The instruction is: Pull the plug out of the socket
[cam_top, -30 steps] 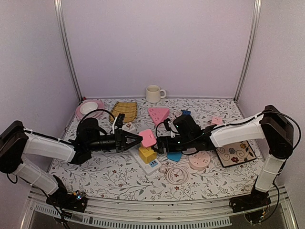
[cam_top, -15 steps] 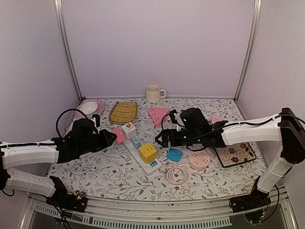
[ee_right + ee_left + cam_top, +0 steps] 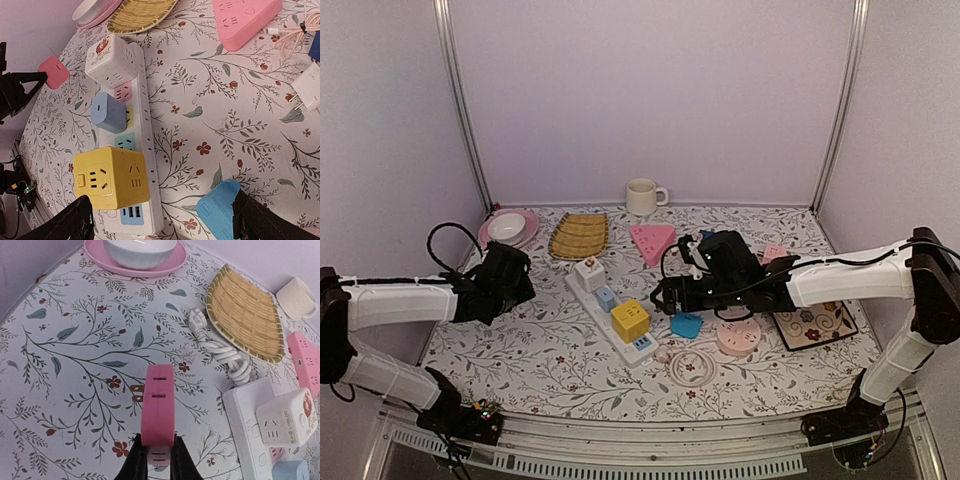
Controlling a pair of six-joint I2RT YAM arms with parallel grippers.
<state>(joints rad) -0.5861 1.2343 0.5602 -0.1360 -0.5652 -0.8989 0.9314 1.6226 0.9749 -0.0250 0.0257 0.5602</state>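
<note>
My left gripper [image 3: 159, 447] is shut on a flat pink plug [image 3: 159, 410], held just above the table with its two metal prongs pointing left, clear of the strip. In the top view the left gripper [image 3: 523, 285] sits left of the white power strip [image 3: 597, 302]. The strip carries a white cube plug [image 3: 588, 272], a small blue plug [image 3: 606, 298] and a yellow cube plug [image 3: 630, 320]. My right gripper [image 3: 165, 222] is open and empty, hovering just right of the strip beside the yellow cube [image 3: 112, 182]. The pink plug also shows in the right wrist view [image 3: 54, 71].
A pink plate with a white bowl [image 3: 508, 228], a woven tray [image 3: 580, 235], a mug [image 3: 642, 197] and a pink triangular socket [image 3: 653, 240] stand at the back. A blue adapter [image 3: 686, 325], a round pink socket [image 3: 738, 338], a cable ring [image 3: 690, 365] and a floral coaster [image 3: 813, 322] lie to the right.
My left gripper has carried the pink plug away from the strip, leftward across the table. My right gripper has shifted slightly and stays open by the strip.
</note>
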